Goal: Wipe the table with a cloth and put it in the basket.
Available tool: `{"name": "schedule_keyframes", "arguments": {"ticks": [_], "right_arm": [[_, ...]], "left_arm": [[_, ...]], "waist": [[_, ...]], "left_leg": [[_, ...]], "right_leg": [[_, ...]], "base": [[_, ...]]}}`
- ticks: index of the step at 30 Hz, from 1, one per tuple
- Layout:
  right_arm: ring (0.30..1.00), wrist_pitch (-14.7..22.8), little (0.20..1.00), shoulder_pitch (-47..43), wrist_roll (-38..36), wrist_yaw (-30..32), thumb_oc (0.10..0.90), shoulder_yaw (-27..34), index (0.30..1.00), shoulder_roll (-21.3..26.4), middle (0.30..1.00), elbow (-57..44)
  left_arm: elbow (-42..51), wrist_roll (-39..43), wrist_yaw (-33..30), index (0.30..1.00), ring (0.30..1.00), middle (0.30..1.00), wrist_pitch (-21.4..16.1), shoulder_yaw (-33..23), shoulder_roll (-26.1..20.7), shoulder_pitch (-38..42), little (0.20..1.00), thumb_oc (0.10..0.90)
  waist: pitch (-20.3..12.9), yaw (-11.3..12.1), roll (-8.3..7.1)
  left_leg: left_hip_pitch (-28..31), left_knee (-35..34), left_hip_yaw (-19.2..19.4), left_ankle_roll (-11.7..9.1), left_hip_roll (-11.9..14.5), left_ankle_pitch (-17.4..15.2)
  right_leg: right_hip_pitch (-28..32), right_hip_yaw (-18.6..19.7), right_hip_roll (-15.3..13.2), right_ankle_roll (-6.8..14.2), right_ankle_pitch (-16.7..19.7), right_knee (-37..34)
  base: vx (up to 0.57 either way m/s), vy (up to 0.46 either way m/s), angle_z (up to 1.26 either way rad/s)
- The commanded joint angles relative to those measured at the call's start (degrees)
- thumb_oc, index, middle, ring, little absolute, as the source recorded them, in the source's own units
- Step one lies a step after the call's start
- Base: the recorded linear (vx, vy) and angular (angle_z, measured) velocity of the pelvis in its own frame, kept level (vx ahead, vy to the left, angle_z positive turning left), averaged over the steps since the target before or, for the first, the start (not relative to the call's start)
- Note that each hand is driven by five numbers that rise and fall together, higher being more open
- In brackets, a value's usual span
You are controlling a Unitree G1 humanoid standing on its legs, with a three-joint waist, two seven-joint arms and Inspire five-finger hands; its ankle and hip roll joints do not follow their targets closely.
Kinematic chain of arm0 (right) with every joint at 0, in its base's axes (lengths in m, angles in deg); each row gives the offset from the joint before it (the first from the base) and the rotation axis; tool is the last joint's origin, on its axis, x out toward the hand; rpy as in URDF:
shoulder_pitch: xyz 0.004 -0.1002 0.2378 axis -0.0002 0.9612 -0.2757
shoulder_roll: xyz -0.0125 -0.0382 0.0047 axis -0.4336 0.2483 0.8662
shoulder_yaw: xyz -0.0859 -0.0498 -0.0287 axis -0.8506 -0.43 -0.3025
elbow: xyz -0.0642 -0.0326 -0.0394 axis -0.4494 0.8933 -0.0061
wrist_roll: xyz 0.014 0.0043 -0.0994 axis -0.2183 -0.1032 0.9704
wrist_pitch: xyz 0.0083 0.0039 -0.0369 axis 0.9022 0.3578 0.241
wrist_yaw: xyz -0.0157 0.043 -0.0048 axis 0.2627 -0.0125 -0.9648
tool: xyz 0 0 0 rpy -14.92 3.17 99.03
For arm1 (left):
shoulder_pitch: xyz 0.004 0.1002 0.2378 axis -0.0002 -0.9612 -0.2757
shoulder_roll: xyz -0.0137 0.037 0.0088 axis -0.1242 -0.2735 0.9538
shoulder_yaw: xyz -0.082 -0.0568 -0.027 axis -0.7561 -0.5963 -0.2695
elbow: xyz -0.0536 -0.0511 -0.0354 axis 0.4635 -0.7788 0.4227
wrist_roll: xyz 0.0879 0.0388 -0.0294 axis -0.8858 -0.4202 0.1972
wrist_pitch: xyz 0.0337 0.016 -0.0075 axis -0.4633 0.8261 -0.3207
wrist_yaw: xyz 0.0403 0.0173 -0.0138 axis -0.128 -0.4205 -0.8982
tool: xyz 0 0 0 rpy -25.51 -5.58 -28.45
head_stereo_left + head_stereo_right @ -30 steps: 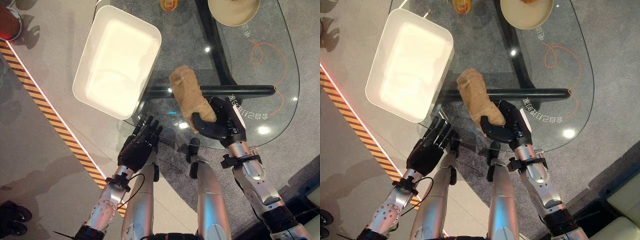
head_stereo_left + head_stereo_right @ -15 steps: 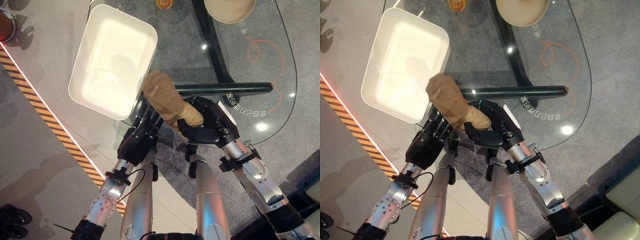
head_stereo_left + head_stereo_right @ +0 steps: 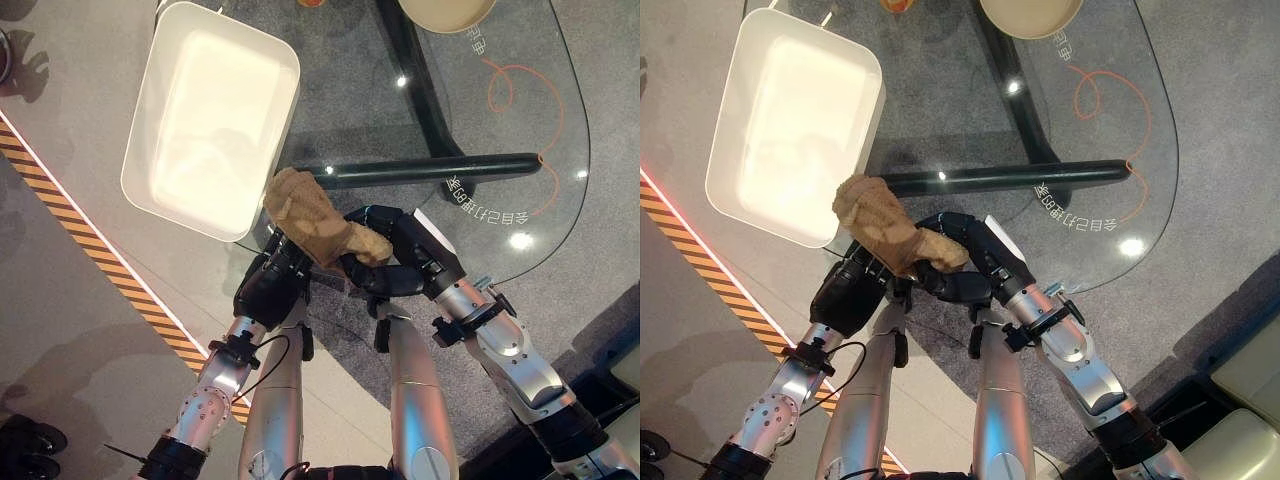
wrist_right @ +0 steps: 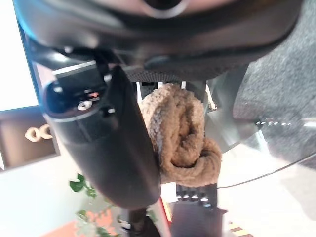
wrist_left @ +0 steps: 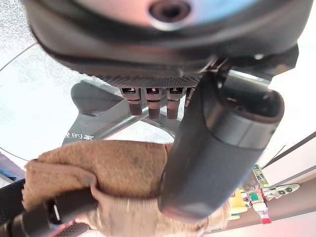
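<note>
Tabletop (image 3: 520, 120) of glass carries a white basket (image 3: 210, 120) at its left edge. Right hand (image 3: 400, 265) has its fingers curled round the brown cloth (image 3: 310, 220) at the near edge, over the left hand (image 3: 265, 290), whose fingers and thumb are spread open.

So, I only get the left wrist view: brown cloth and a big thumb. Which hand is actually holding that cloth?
Observer: The right hand is curled round the near end of the cloth.
Operator: Where's the basket?
Observer: The white basket lies to the robot's left. The cloth's far end is beside its near corner, not in it.
Operator: And my left hand?
Observer: The left hand sits under the cloth at the edge of the glass table.
</note>
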Motion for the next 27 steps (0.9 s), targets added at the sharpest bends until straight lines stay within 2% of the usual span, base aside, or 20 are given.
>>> {"name": "schedule_keyframes", "arguments": {"ticks": [1, 7, 13, 23, 27], "right_arm": [[0.3, 4.19, 0.2, -2.76, 3.88, -0.3, 0.1, -2.22, 0.3, 1.4, 0.3, -12.64], [0.3, 0.17, 0.2, -3.89, 9.5, 2.86, 0.1, -4.44, 0.3, 2.05, 0.3, -11.02], [0.3, -1.46, 0.2, -4.62, 9.39, 5.68, 0.1, -5.72, 0.3, 2.53, 0.3, -8.25], [0.3, 0.2, 0.2, -4.39, 5.98, 8.88, 0.1, -4.09, 0.3, -0.2, 0.3, -7.03], [0.3, 2.23, 0.2, -3.24, 3.02, 11.48, 0.1, -2.42, 0.3, -1.88, 0.3, -6.57]], "left_arm": [[9.99, 0.57, 5.49, 0.9, 0.9, 0.9, -1.54, 0.27, -0.71, -0.5, 0.9, 0.8], [11.18, 2.63, 9.78, 0.9, 0.9, 0.9, -1.4, 1.19, -0.02, 0.03, 0.9, 0.8], [11.65, 5.08, 16.57, 0.9, 0.9, 0.9, -2.45, 2.0, -0.07, 0.67, 0.9, 0.8], [11.79, 3.42, 15.97, 0.9, 0.9, 0.9, -3.29, 2.45, 0.8, 1.81, 0.9, 0.8], [11.77, 3.34, 15.68, 0.9, 0.9, 0.9, -2.97, 1.79, 1.49, 1.44, 0.9, 0.8]], "waist": [[-1.59, 0.27, -0.31], [-1.59, 0.31, 0.17], [-1.59, 0.47, 0.59], [-1.59, 0.37, 0.58], [-1.59, 0.33, 0.69]], "left_leg": [[-1.3, 10.48, 5.5, 0.93, -2.53, -10.04], [-1.34, 10.01, 5.6, 0.96, -2.75, -9.85], [-1.31, 9.51, 5.68, 0.98, -2.88, -9.61], [-0.34, 8.34, 5.67, 1.16, -3.02, -9.31], [-0.12, 8.15, 5.68, 1.19, -2.98, -9.27]], "right_leg": [[1.43, -3.36, 3.25, 0.76, 8.56, -10.1], [1.22, -3.32, 3.27, 0.71, 8.38, -10.17], [1.0, -3.3, 3.22, 0.7, 8.4, -10.17], [1.37, -2.91, 3.55, 0.84, 8.54, -10.35], [1.52, -2.85, 3.61, 0.81, 8.49, -10.36]], "base": [[0.0, 0.0, 0.0], [0.0, 0.017, -0.01], [0.0, 0.0, 0.0], [0.0, 0.0, 0.0], [0.0, 0.0, 0.0]]}}
